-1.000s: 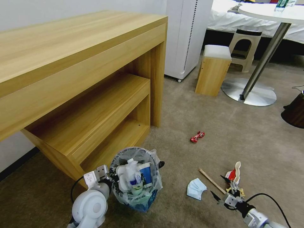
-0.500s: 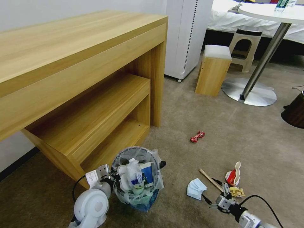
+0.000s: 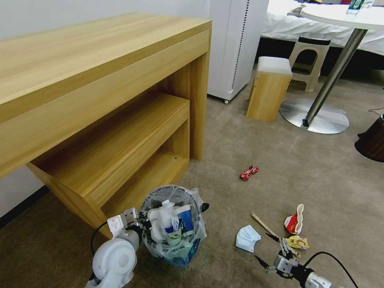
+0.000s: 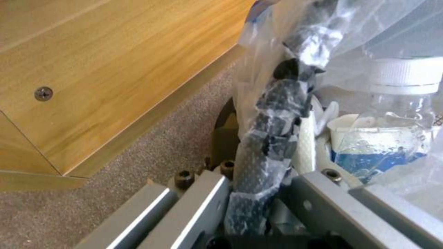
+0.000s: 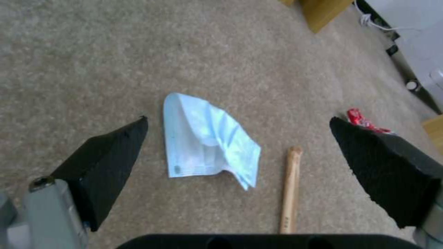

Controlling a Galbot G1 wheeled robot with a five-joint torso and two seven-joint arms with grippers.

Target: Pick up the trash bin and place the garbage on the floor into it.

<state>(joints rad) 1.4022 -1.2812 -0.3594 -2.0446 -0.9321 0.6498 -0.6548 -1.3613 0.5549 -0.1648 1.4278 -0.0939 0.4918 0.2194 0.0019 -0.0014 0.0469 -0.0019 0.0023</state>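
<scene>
The trash bin (image 3: 173, 226), a dark wire bin lined with a clear bag, stands on the beige floor (image 3: 248, 144) by the desk and holds a bottle (image 4: 406, 93) and a blue-white cup (image 4: 369, 145). My left gripper (image 3: 138, 226) is shut on its bag-wrapped rim (image 4: 272, 138). My right gripper (image 3: 267, 248) hangs open low over the carpet, its black fingers (image 5: 110, 162) either side of a pale blue face mask and a wooden stick (image 5: 290, 186). Other garbage lies close by: a crushed red cup (image 3: 294, 222), a yellow wrapper (image 3: 299, 242) and a red wrapper (image 3: 249, 172).
A wooden desk (image 3: 120, 80) with low shelves stands at the left, right beside the bin. Farther back are a white cabinet (image 3: 236, 40), a wooden stool (image 3: 270, 88), a round table's metal base (image 3: 314, 116) and a dark bin (image 3: 372, 140) at the right edge.
My right gripper has drawn back from over the red cup and yellow wrapper toward the near edge, closer to the face mask, still open. The left gripper and bin barely moved.
</scene>
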